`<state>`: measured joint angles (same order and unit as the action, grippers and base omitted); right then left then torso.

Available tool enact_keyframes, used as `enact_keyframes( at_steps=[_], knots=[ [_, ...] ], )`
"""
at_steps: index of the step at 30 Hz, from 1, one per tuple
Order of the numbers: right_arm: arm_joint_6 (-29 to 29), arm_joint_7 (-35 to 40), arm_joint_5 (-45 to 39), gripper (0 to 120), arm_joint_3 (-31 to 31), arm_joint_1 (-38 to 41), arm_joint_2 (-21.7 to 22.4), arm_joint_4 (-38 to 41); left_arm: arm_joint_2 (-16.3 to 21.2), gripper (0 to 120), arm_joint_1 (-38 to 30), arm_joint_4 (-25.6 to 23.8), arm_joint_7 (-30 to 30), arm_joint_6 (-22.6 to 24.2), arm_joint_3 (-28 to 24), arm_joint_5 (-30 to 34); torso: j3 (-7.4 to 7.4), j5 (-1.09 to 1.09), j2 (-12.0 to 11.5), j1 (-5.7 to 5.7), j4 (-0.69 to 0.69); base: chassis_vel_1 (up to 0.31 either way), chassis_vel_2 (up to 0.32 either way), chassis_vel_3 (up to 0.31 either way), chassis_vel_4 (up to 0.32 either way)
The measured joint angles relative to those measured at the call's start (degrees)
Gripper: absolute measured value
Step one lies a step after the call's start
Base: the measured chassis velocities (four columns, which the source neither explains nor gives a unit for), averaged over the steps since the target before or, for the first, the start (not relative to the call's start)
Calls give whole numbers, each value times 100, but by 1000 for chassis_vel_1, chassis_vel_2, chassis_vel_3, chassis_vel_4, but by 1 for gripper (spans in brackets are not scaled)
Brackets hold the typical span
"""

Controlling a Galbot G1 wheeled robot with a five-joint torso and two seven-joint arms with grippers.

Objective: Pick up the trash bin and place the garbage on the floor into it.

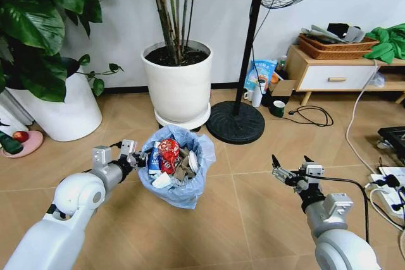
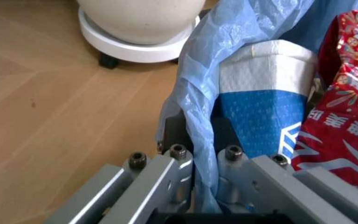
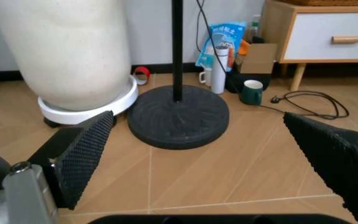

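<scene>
The trash bin (image 1: 180,172), lined with a wrinkly light-blue bag, hangs a little above the tan herringbone floor (image 1: 253,200). My left gripper (image 1: 131,156) is shut on its rim. In the left wrist view the fingers (image 2: 180,179) pinch the blue liner (image 2: 197,93) between them. Garbage fills the bin: a blue-white paper container (image 1: 154,156) (image 2: 263,112), a red wrapper (image 1: 168,153) (image 2: 344,116), white paper wads (image 1: 161,180) and a grey wrapper (image 1: 182,170). My right gripper (image 1: 290,167) (image 3: 197,154) is open and holds nothing, off to the right of the bin above bare floor.
A white plant pot (image 1: 179,83) (image 3: 67,51) on a wheeled tray stands just behind the bin. A fan's black round base (image 1: 235,121) (image 3: 177,116) is right of it, with a mug (image 3: 251,92) and a cable (image 1: 313,116). A second white pot (image 1: 60,109) sits far left, a wooden cabinet (image 1: 335,71) far right.
</scene>
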<state>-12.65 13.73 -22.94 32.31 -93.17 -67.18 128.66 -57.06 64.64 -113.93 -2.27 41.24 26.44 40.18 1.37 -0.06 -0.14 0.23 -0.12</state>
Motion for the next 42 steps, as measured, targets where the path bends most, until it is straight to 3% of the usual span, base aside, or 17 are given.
enact_keyframes(
  at_steps=[42],
  knots=[
    [87,-25,165,100,-163,-22,-70,-85,-89,0,-13,41,2,6,10,-1,0,0,-1,0,0,191,193,-192,-197]
  ],
)
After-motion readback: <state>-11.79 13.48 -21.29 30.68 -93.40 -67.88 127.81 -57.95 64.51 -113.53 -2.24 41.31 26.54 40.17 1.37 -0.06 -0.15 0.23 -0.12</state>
